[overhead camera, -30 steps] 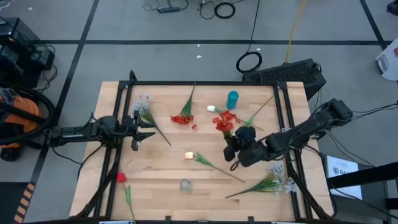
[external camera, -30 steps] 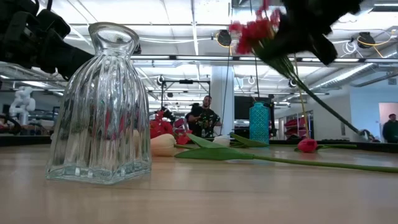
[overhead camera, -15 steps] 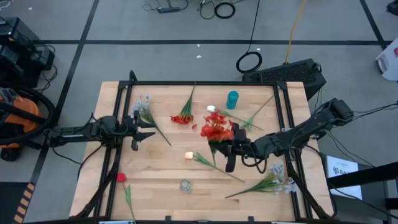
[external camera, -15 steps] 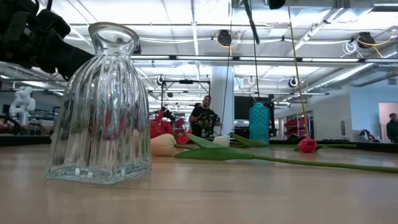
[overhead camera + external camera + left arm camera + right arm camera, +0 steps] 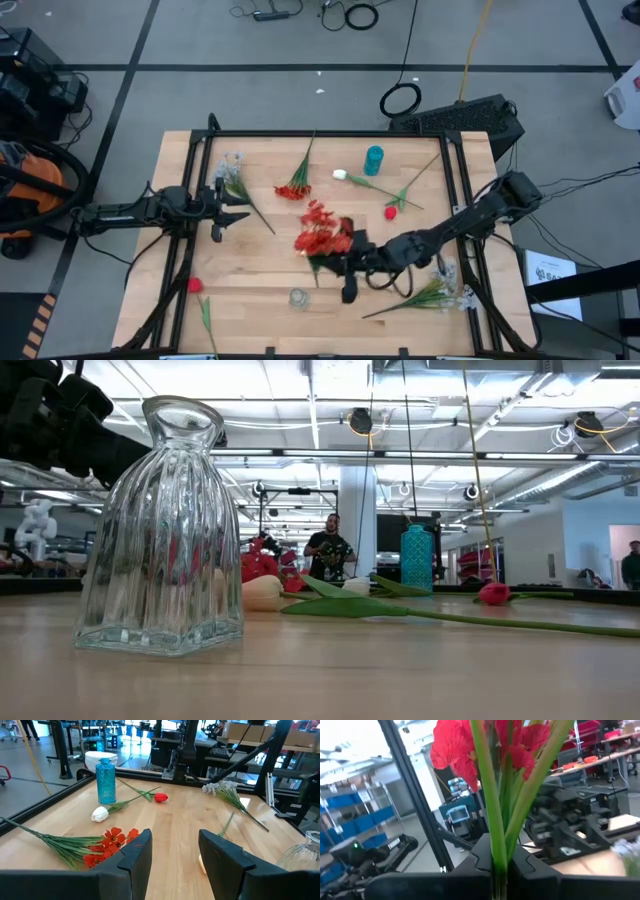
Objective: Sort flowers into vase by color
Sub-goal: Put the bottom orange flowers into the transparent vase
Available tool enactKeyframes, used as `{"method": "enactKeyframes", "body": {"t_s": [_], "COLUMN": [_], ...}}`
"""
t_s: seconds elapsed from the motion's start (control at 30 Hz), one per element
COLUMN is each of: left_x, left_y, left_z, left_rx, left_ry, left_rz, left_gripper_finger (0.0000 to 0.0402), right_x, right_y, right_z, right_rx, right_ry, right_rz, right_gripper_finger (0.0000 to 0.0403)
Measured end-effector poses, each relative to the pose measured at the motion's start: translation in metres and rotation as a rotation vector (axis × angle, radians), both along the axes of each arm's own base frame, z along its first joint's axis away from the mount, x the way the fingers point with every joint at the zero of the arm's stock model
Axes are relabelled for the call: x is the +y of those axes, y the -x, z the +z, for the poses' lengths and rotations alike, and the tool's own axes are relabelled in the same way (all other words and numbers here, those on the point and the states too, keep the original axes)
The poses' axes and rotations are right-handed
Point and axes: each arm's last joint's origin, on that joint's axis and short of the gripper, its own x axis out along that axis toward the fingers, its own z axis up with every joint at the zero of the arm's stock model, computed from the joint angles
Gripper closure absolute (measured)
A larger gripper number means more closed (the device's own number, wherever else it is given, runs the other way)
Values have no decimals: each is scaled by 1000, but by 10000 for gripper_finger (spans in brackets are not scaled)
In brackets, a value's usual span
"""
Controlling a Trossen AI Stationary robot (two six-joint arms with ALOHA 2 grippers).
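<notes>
Right tool (image 5: 345, 262) is clenched on a red flower cluster (image 5: 320, 232), just beside the clear vase (image 5: 298, 298). Left tool (image 5: 228, 213) waits released. Both vases appear empty; other stems lie on the tabletop (image 5: 270, 260).

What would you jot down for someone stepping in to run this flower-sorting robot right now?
Right gripper: shut on the red blossom cluster, held mid-table above the clear vase.
Left gripper: open, waiting at the table's left side.
Both the clear vase and the blue vase hold no flowers.
On the table: red spray, white tulip, rosebuds, pale sprays.
Done: nothing placed yet. Left: everything.
</notes>
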Motion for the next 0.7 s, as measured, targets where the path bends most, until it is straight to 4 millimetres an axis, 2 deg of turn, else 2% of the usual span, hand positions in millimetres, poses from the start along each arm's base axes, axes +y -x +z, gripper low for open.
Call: {"method": "enactKeyframes", "body": {"t_s": [0.17,0.27,0.4,0.7], "left_x": [0,0,0,0], "left_y": [0,0,0,0], "left_z": [0,0,0,0], "left_rx": [-2,1,0,-2], "left_ry": [0,0,0,0], "left_rz": [0,0,0,0], "left_gripper_finger": [233,233,233,233], "right_x": [16,23,29,34], "right_y": [-27,-40,-53,-69], "right_z": [13,13,4,-33], "right_rx": [22,23,36,98], "right_ry": [59,61,65,46], "right_rz": [2,0,-13,-106], "right_gripper_finger": [399,399,399,399]}}
